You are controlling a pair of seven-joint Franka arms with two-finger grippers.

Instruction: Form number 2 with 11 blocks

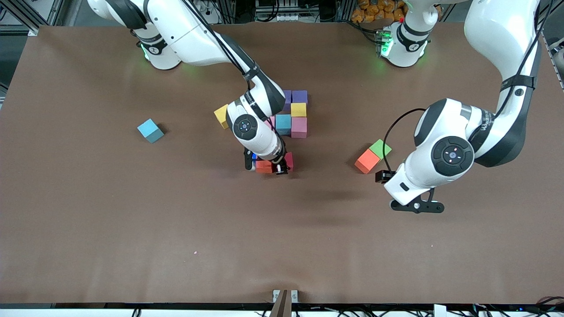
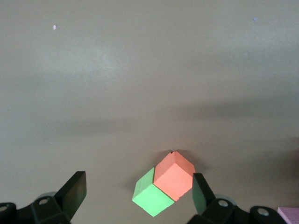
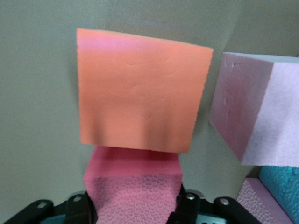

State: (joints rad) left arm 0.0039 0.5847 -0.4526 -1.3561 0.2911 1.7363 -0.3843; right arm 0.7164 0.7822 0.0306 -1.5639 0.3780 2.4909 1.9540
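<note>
Blocks (image 1: 296,115) clustered mid-table, number 2 incomplete

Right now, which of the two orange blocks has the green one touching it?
The orange block toward the left arm's end of the table, beside the green cube. The other orange block sits under the right gripper, beside a red one.

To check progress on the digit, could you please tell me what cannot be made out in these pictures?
Front view: the right arm covers part of the block cluster, so placed cubes cannot be counted.
Right wrist view: the pink cube at the right gripper and the teal cube are cut off by the edge.
Left wrist view: a pale scrap at the edge, past the open, moving left gripper, cannot be identified.
</note>
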